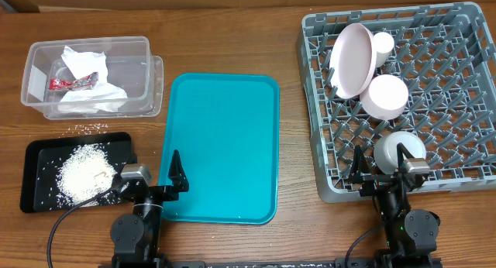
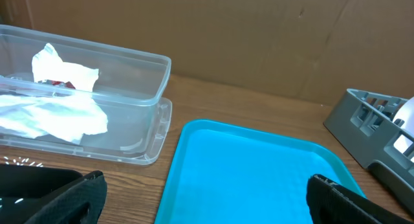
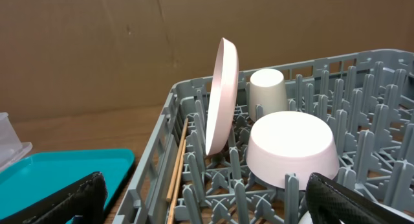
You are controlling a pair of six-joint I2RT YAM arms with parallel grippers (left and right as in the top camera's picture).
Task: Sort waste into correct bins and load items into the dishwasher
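Note:
Crumpled white napkins (image 1: pixel 85 63) and a red foil packet (image 1: pixel 74 83) lie in the clear tub (image 1: pixel 89 42). White rice-like crumbs (image 1: pixel 81 171) are piled in the black tray (image 1: pixel 39 150); a few crumbs (image 1: pixel 89 128) lie on the table behind it. In the grey dish rack (image 1: pixel 310 105) the pink plate (image 1: pixel 353 59) stands on edge, with the white cup (image 1: pixel 382 42), the upturned pink bowl (image 1: pixel 385 95) and the grey bowl (image 1: pixel 397 146). My left gripper (image 1: pixel 151 181) is open and empty at the teal tray's front left. My right gripper (image 1: pixel 380 166) is open and empty at the rack's front edge.
The large teal tray (image 1: pixel 221 148) lies between the bins and the rack, with nothing on it. The left wrist view shows the tub (image 2: pixel 152 88) with napkins (image 2: pixel 58 107). The right wrist view shows wooden sticks (image 3: pixel 178 159) lying along the rack's left wall (image 3: pixel 152 166).

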